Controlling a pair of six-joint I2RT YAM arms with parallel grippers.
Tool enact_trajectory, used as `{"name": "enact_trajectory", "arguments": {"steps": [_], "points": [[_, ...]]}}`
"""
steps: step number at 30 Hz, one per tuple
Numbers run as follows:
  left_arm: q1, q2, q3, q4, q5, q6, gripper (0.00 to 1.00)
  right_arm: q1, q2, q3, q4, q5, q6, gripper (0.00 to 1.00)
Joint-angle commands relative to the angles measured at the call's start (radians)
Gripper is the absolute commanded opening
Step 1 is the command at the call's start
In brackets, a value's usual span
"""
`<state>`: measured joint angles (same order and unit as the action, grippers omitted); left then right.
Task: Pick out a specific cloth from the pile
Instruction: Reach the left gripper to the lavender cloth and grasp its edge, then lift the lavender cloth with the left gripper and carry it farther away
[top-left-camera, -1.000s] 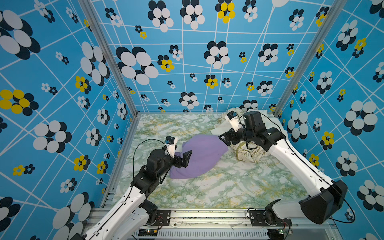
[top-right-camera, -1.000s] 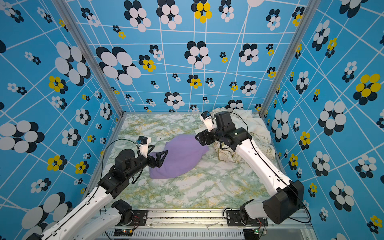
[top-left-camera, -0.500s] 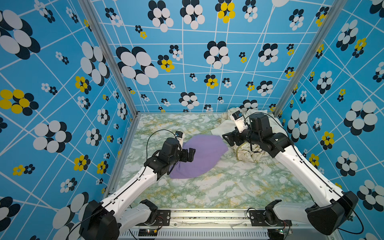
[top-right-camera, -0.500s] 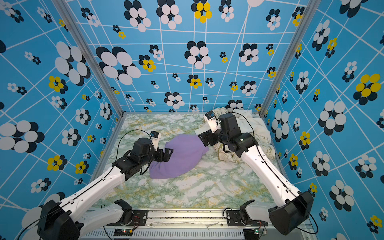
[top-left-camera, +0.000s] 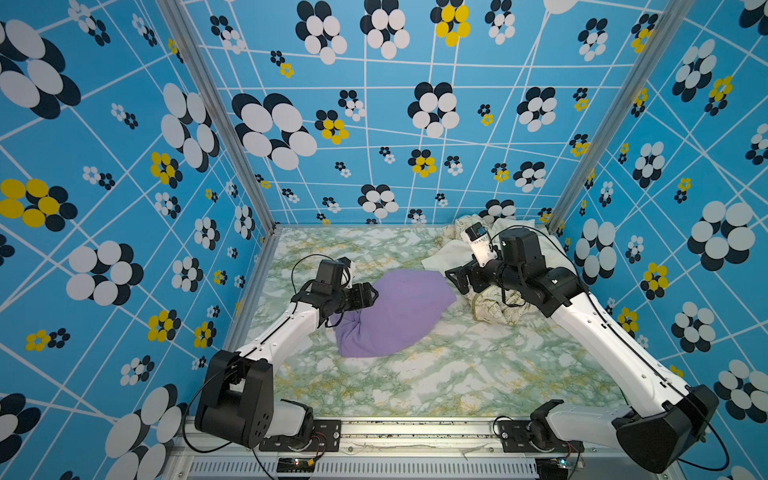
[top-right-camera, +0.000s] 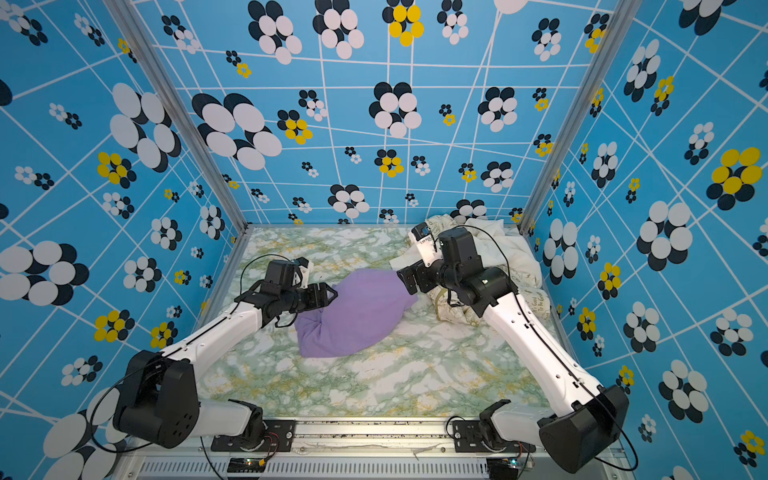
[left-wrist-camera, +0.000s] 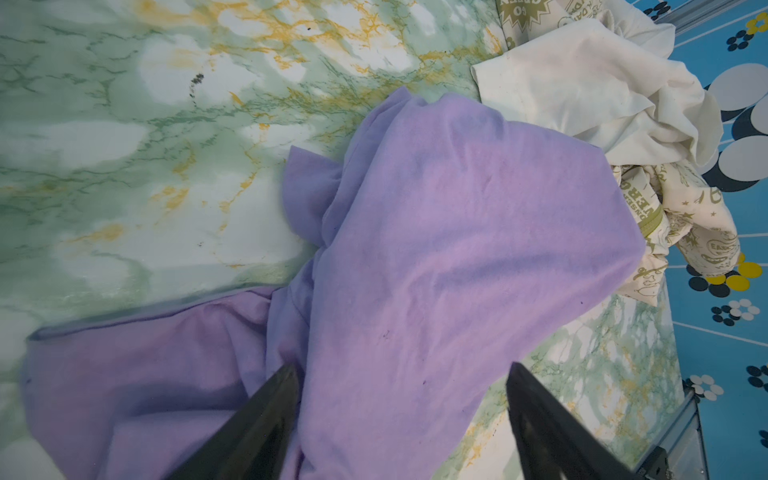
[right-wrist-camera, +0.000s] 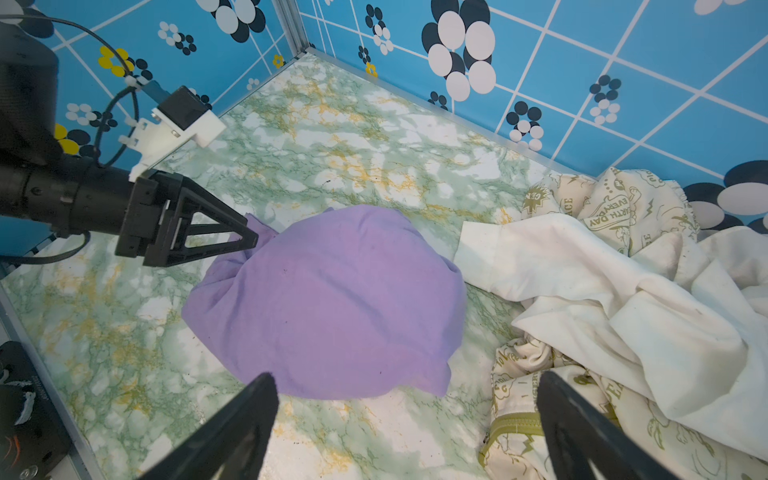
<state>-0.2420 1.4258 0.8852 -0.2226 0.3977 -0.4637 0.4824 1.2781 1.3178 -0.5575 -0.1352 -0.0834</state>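
Blue flowered walls (top-left-camera: 124, 166) box in a green-marbled tabletop (top-left-camera: 436, 374), and I'm working low over it.

On the left, my left end effector (top-left-camera: 369, 293) is down at the bunched end of the cloth (top-left-camera: 399, 316). In the left wrist view its jaws stand apart with a lavender fold lying between them (left-wrist-camera: 401, 370), so nothing is pinched yet. The right wrist view shows its fingertips (right-wrist-camera: 249, 241) right at that crumpled edge.

The cloth itself lies mid-tabletop in a smooth mound, in both top views (top-right-camera: 357, 316). No buttons show from here.

Moving right, my right end effector (top-left-camera: 455, 279) hovers at the cloth's far edge with its jaws spread wide and empty (right-wrist-camera: 405, 376).

Further right, the pile (top-left-camera: 496, 309) sits in the back corner, white cloth (right-wrist-camera: 602, 291) draped over the cream printed one (right-wrist-camera: 540, 399). The lavender edge lies just beside it, and I can't tell whether they touch.

As I read it, the cloth is mostly free of the pile and I'm at the grasp. Next I need to pinch that bunched fold firmly and draw it left, away from the pile, watching that the white cloth doesn't follow.

As for writing, the cream print reads "EARTH DAY" and "EVERY" (right-wrist-camera: 615, 208), and "GREEN" sits in a starburst (left-wrist-camera: 524, 10). The rest is too crumpled to read.
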Motion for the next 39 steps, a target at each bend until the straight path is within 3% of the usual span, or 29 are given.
{"name": "enact_trajectory", "arguments": {"steps": [1,8,11,14,18,22,27,32,39], "points": [[0.028,0.067,0.050,0.015,0.088,0.016,0.77,0.002,-0.023,-0.017,0.006,0.005,-0.002,0.99],[0.037,0.203,0.105,0.032,0.132,0.041,0.71,0.002,-0.024,-0.029,0.013,0.002,0.006,0.99],[0.039,0.265,0.134,0.031,0.166,0.042,0.62,0.002,-0.025,-0.034,0.014,0.002,0.005,0.99],[0.037,0.312,0.161,0.025,0.200,0.031,0.46,0.002,-0.026,-0.040,0.013,0.003,0.006,0.99],[0.038,0.334,0.188,0.004,0.202,0.042,0.15,0.001,-0.026,-0.047,0.014,0.007,0.001,0.99],[0.055,0.314,0.271,-0.062,0.179,0.085,0.00,-0.002,-0.023,-0.048,0.016,0.007,-0.002,0.99],[0.126,0.292,0.484,-0.168,0.157,0.121,0.00,-0.002,-0.018,-0.044,0.027,0.010,0.000,0.99],[0.217,0.337,0.858,-0.279,0.167,0.109,0.00,-0.003,-0.016,-0.042,0.061,0.020,0.017,0.99],[0.240,0.404,1.324,-0.376,0.146,0.115,0.00,-0.005,-0.049,-0.054,0.115,0.056,0.035,0.99]]}}
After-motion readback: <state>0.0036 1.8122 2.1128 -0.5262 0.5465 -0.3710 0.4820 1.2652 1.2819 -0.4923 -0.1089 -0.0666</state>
